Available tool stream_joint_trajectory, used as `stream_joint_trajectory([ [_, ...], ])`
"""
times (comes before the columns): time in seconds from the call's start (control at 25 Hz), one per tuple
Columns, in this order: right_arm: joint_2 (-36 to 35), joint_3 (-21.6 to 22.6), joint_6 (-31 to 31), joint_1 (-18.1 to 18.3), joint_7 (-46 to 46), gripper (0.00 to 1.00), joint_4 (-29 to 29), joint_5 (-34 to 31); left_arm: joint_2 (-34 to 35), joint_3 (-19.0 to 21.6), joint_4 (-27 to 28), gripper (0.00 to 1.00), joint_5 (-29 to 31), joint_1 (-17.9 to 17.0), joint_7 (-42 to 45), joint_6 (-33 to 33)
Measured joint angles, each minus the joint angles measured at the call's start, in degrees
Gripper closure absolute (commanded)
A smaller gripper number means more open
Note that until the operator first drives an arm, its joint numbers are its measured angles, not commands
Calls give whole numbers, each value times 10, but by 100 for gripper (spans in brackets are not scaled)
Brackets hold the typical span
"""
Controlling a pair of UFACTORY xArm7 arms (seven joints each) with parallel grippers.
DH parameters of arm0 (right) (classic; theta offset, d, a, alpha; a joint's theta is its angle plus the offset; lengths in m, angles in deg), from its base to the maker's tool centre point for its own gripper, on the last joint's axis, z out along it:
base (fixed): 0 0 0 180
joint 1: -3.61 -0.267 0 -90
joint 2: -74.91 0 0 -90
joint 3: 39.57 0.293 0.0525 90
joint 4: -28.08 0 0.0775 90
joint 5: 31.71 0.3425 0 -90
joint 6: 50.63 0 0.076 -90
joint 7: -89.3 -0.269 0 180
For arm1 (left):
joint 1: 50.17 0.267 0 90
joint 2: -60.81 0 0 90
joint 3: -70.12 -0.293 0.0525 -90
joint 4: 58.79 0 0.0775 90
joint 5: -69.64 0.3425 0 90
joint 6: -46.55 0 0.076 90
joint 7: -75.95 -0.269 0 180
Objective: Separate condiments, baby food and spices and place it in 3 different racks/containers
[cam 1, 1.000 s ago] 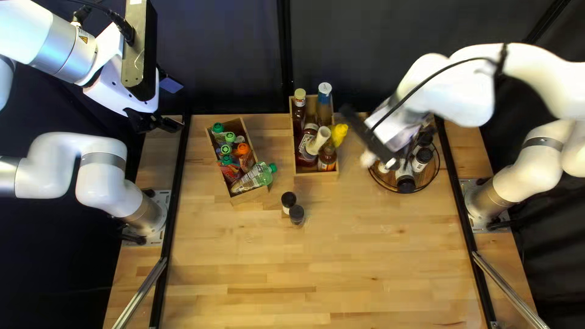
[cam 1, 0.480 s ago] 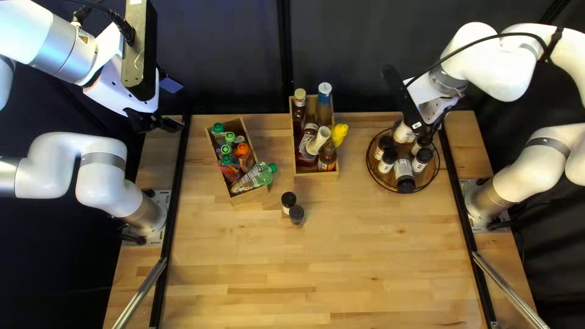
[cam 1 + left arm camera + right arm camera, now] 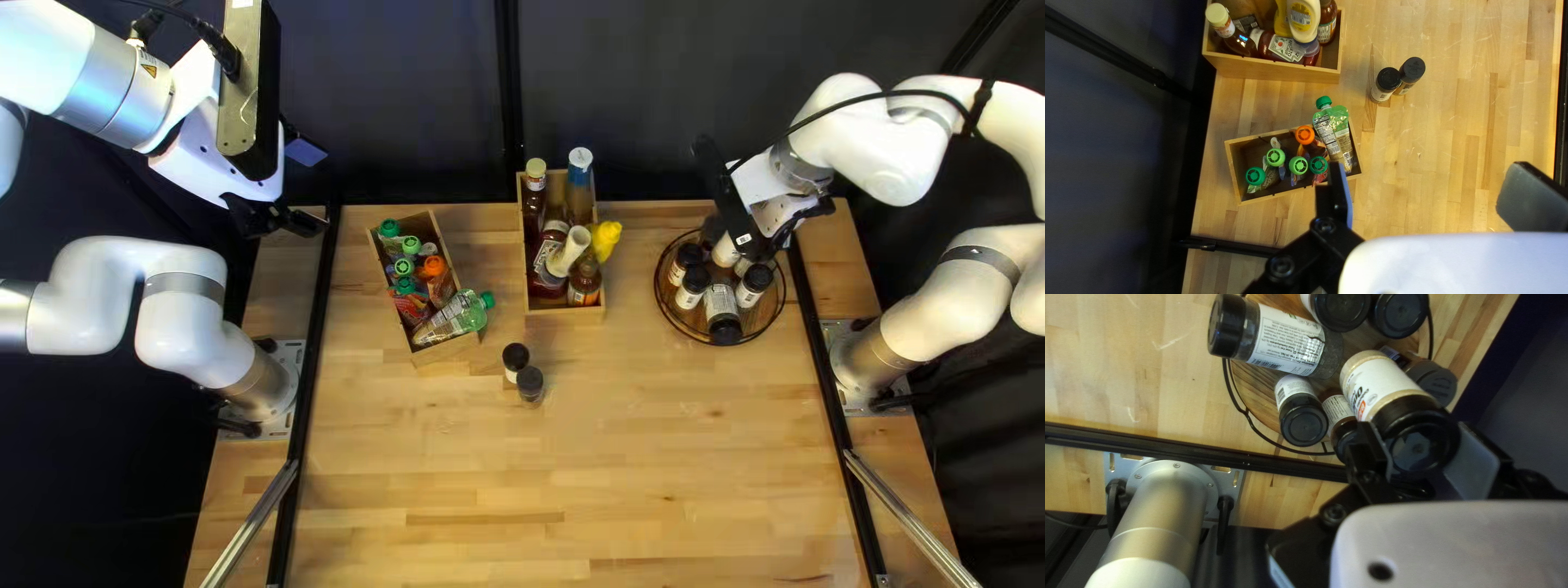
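Observation:
In the top left view my right gripper (image 3: 786, 227) is over the round wire-rimmed rack (image 3: 663, 307) of spice jars. The right wrist view shows my right gripper (image 3: 1423, 440) shut on the black lid of a pale spice jar (image 3: 1383, 384), tilted among the others. My left gripper (image 3: 299, 222) hangs at the far left; in its wrist view this gripper (image 3: 1429, 188) is open and empty. Pouches with green and orange caps fill one wooden box (image 3: 444, 351); condiment bottles fill another (image 3: 566, 314). Two black-capped spice jars (image 3: 515, 359) (image 3: 530, 382) stand together on the table.
Black rails (image 3: 316, 359) (image 3: 833, 392) run along both sides of the table. A yellow bottle (image 3: 606, 240) leans past the condiment box's side. In the right wrist view my right arm's base (image 3: 1162, 495) stands beyond the rail near the rack.
My right gripper has swung back over the rack's far side, away from its left edge, then slightly down with the pale jar. The left arm has stayed still.

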Motion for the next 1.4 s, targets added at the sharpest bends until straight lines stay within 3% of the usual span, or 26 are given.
stream_joint_trajectory([
  [0.52,14,19,54,15,-31,99,-40,-17,0,0,0,0,0,0,0,0],
  [0.6,18,22,62,17,-36,91,-46,-19,0,0,0,0,0,0,0,0],
  [0.64,19,23,66,19,-39,78,-48,-20,0,0,0,0,0,0,0,0],
  [0.72,22,27,71,21,-44,30,-52,-22,0,0,0,0,0,0,0,0],
  [0.76,22,28,72,21,-46,21,-53,-23,0,0,0,0,0,0,0,0],
  [0.8,22,28,72,21,-47,3,-53,-23,0,0,0,0,0,0,0,0],
  [0.84,22,29,71,21,-47,0,-53,-23,0,0,0,0,0,0,0,0],
  [1.4,-3,64,-11,-20,-66,0,15,0,0,0,0,0,0,0,0,0],
])
